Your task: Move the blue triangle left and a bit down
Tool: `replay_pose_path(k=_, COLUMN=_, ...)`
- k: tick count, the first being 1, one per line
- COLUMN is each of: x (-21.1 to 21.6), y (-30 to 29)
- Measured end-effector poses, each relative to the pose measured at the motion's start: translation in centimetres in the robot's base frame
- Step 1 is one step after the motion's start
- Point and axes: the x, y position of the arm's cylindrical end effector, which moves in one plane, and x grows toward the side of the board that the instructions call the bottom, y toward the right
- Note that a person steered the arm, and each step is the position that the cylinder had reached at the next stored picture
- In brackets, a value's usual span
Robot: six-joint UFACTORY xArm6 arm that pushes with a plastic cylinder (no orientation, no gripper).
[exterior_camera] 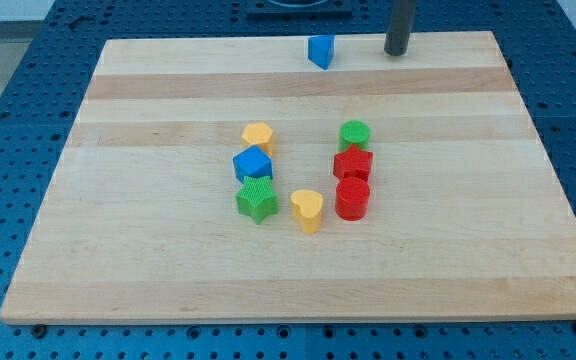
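The blue triangle stands near the board's top edge, a little right of the middle. My tip is to the triangle's right at about the same height in the view, apart from it by a clear gap. The dark rod rises out of the view's top.
A cluster sits mid-board: a yellow hexagon, a blue cube, a green star, a yellow heart, a green cylinder, a red star and a red cylinder. The wooden board lies on a blue perforated table.
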Motion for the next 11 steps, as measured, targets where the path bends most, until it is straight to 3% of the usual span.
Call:
replay_pose_path(k=2, x=-2.7, y=-4.0)
replay_pose_path(k=4, x=-0.8, y=-4.3)
replay_pose_path(k=8, x=-0.6, y=-10.3)
replay_pose_path(k=11, x=2.5, y=-17.5)
